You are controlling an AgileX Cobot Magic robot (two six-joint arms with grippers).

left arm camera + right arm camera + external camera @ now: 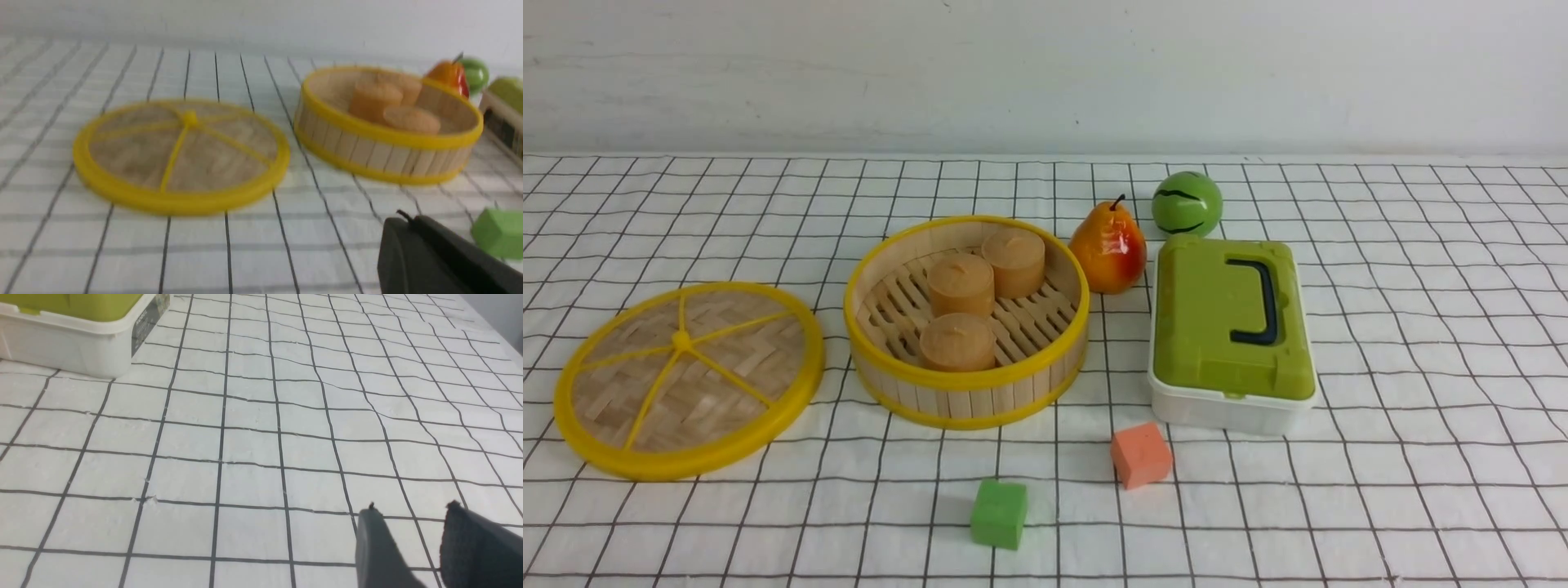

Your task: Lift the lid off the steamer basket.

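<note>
The left jaws are closed together with nothing between them. Ahead of them, well apart, the lid (689, 380) lies flat on the surface (1421, 343), off the steamer basket (968, 402) and just beside it without touching. The basket stands open farther ahead, with three tan round cakes (961, 284) inside. A green block (496, 239) sits near the left jaws. The right jaws stand partly open and empty above the surface; a white box (73, 347) lies well ahead of them.

Bright, even light, soft shadows. My left wrist picture is blurry; the flat round yellow-rimmed bamboo lid (182, 157) looks smeared.
</note>
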